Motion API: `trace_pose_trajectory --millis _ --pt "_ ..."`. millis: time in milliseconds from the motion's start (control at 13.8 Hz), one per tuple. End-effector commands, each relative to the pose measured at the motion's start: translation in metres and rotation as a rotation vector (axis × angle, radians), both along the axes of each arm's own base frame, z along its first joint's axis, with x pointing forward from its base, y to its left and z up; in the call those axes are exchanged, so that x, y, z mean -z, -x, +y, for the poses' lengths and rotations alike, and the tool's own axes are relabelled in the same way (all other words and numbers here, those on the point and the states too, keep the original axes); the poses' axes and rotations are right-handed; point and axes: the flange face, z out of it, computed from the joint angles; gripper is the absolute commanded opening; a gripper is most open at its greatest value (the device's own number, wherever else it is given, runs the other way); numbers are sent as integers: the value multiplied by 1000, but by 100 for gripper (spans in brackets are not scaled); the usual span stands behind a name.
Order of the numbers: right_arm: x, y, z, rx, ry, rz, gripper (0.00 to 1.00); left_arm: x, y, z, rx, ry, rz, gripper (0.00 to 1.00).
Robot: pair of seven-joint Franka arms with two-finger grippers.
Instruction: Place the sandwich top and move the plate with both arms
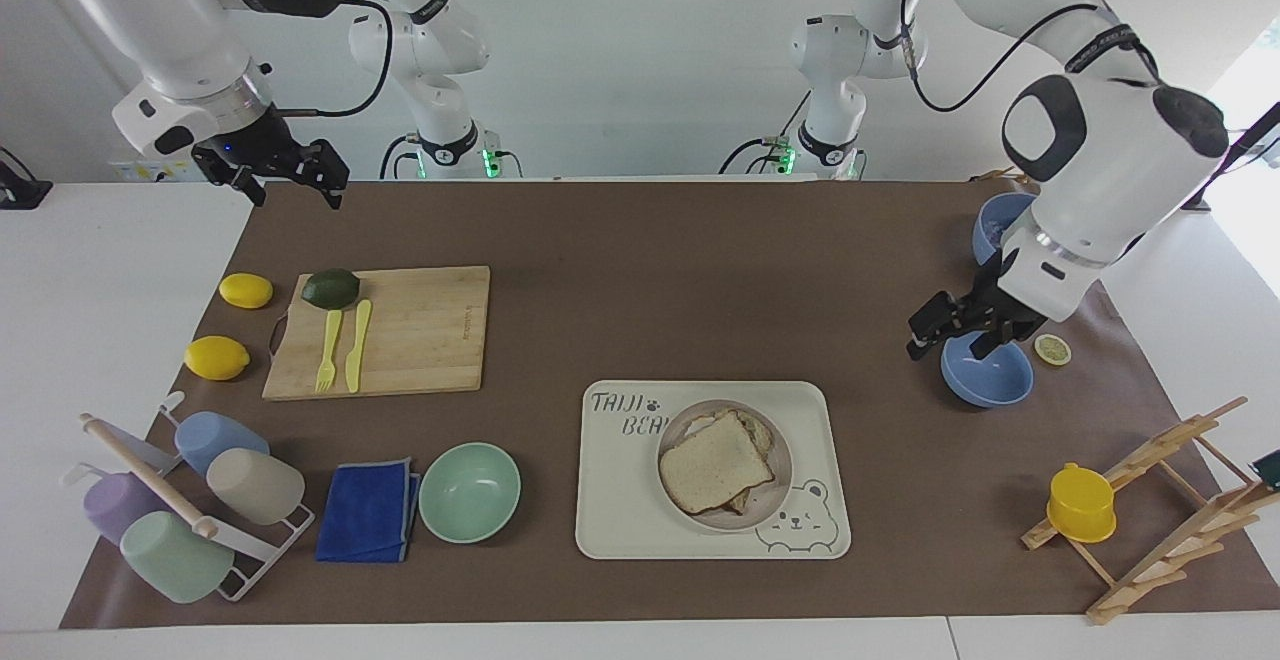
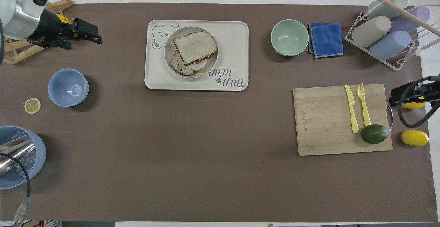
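The sandwich top (image 1: 715, 460) lies slightly skewed on the lower slice and egg, on the round beige-grey plate (image 1: 776, 496). The plate sits on the cream bear-printed tray (image 1: 620, 520). In the overhead view the sandwich top (image 2: 195, 46) covers most of the plate (image 2: 210, 65) on the tray (image 2: 233, 41). My left gripper (image 1: 948, 332) is open and empty. It is raised over the mat by the small blue bowl, well clear of the tray, and also shows in the overhead view (image 2: 90, 35). My right gripper (image 1: 290, 180) is open and waits over the mat's corner near its base.
A small blue bowl (image 1: 988, 372) and a lemon slice (image 1: 1052, 349) lie toward the left arm's end. A wooden rack holds a yellow cup (image 1: 1080, 503). A mint bowl (image 1: 469, 491), a blue cloth (image 1: 368, 510), a cup rack (image 1: 190, 510) and a cutting board (image 1: 400, 330) lie toward the right arm's end.
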Motion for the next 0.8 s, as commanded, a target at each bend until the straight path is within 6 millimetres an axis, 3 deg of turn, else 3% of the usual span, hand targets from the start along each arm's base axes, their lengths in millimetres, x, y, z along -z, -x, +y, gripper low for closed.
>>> trace_pose_trajectory --millis 0,289,434,723 --pt "-4 3 1 -15 -34 -16 100 -30 50 17 -4 -75 55 100" --pt "-4 3 3 -17 -34 -16 100 -18 112 29 14 -127 119 100" --pt "-4 3 3 -17 -34 -14 100 -5 119 25 26 -129 129 100" --pt "-4 3 3 -17 -34 -13 100 -12 115 34 16 -141 126 100"
